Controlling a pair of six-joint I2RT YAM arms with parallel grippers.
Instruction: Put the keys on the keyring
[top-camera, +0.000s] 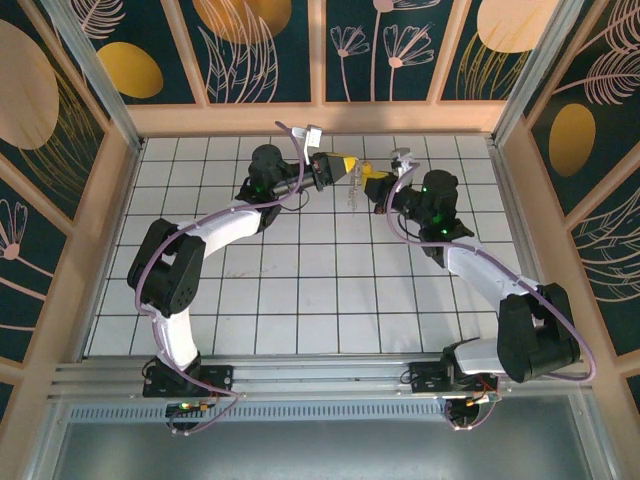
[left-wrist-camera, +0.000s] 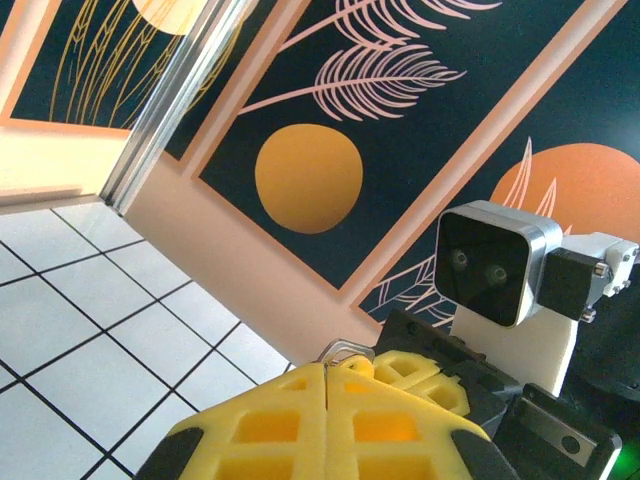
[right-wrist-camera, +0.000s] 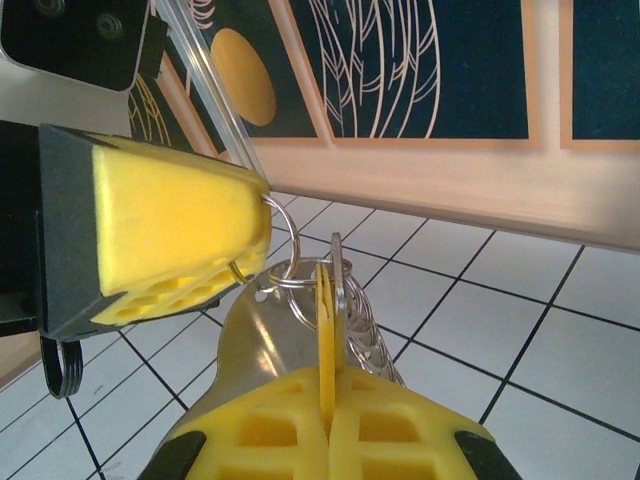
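threading seems underway: left gripper clamps keyring, right gripper pinches key; next needs key nudged onto it.

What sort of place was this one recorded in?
Most likely a purpose-built robot test cell rather than a home or workshop: a white gridded tabletop, wood-framed walls with leaf-pattern panels closing it in, and an aluminium rail along the near edge.

Two arms, some keys, one keyring
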